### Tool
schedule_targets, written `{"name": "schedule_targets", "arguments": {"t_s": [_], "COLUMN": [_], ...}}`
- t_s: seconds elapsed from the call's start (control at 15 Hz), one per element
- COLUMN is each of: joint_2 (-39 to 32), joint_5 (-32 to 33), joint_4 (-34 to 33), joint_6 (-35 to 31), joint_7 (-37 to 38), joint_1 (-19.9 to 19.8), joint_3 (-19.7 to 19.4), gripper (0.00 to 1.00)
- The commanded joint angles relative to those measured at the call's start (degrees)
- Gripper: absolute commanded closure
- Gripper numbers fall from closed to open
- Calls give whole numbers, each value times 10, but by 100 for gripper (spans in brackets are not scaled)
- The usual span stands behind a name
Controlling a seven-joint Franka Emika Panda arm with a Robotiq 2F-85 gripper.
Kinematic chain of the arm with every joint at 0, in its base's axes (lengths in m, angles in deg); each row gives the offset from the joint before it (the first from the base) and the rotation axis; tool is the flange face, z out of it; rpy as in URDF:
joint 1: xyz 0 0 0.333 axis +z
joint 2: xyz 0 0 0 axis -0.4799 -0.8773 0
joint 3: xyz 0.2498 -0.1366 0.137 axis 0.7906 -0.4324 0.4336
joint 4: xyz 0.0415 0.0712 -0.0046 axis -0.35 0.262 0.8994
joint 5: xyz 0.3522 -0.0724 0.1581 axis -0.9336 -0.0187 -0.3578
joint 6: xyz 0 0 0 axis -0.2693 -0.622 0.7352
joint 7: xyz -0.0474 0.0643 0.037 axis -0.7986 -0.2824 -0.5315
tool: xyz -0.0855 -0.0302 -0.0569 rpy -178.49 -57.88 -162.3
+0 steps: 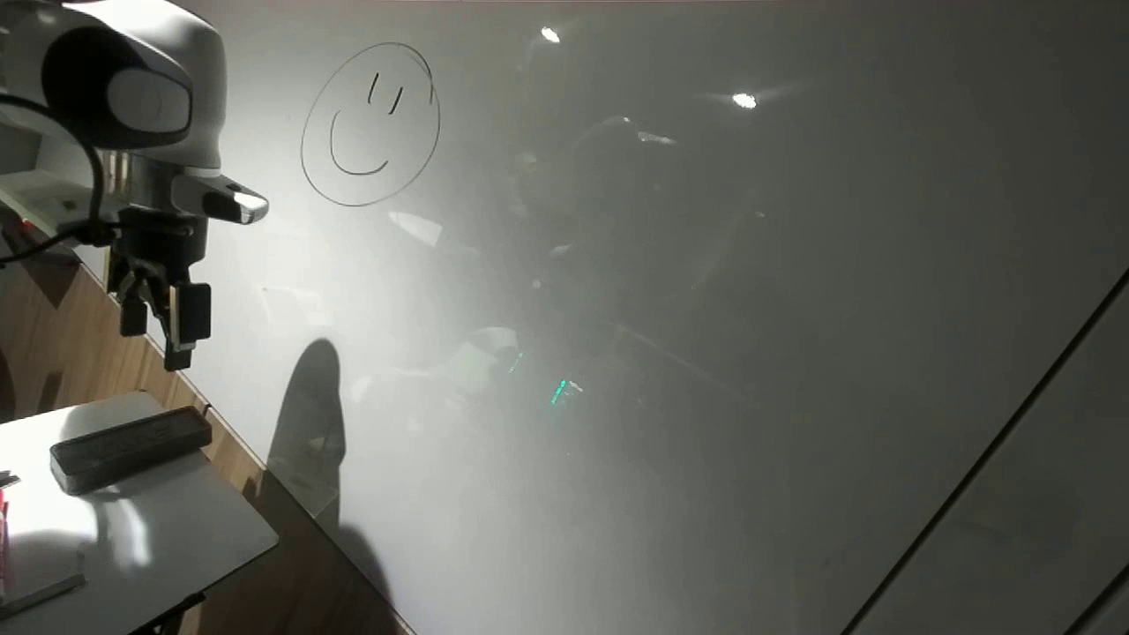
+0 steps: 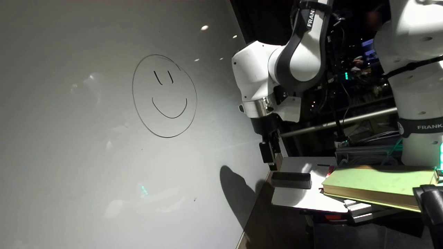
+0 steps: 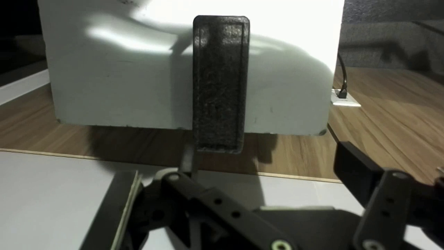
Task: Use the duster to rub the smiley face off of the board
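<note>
The duster lies below our hand and farther from the board, its long axis aimed at the board; our 2 fingers stand apart with nothing between them, so we likely need to back away slightly and descend astride it. It rests on the white surface, end overhanging; a green book lies beyond, wooden floor underneath.

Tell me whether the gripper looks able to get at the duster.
Probably yes: the gripper stands open, nothing visible lies between it and the duster, which partly overhangs the white tabletop.
</note>
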Motion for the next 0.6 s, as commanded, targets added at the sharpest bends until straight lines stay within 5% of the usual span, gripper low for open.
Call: {"name": "schedule_targets", "arguments": {"t_s": [0.0, 0.2, 0.53], "joint_2": [-44, -69, -125], "joint_5": [121, 183, 149], "joint_4": [0, -1, -1], "joint_6": [-18, -11, -28], "joint_7": [105, 160, 143], "joint_1": [-50, -71, -65], "joint_3": [21, 11, 8], "gripper": [0, 0, 0]}}
